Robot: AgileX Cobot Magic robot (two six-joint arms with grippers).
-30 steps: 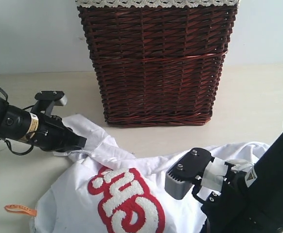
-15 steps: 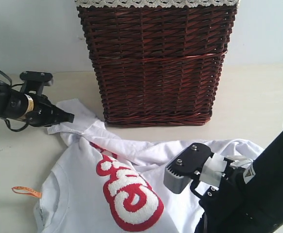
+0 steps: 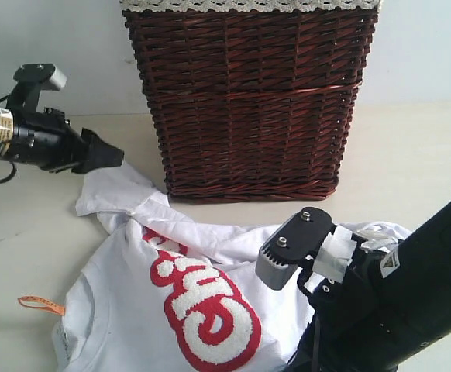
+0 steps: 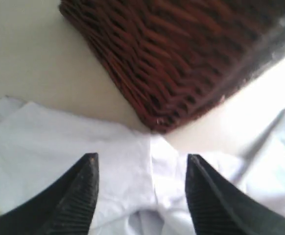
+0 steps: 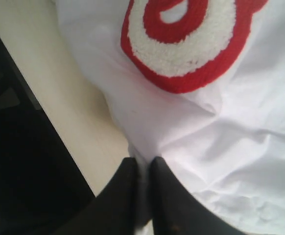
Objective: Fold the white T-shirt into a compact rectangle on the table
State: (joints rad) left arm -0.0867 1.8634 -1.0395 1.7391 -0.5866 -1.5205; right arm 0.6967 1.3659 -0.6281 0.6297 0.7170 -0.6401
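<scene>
Though near left claw (image 4: 142,157), T-shirt (image 3: 113,306) free.

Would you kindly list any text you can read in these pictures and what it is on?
"Ch", then letters lost in a fold: puffy red-outlined letters on the white T-shirt.
Orange tag at the shirt's edge: too small to read.
Label on the left arm: blurred, unreadable.

left arm (image 3: 24,139) comes in pretty level from the side, left tool (image 4: 142,159) hanging with jaws wide apart; right arm (image 3: 396,302) angles down, right tool (image 5: 142,169) pinched tight on the white T-shirt (image 5: 221,132)
</scene>
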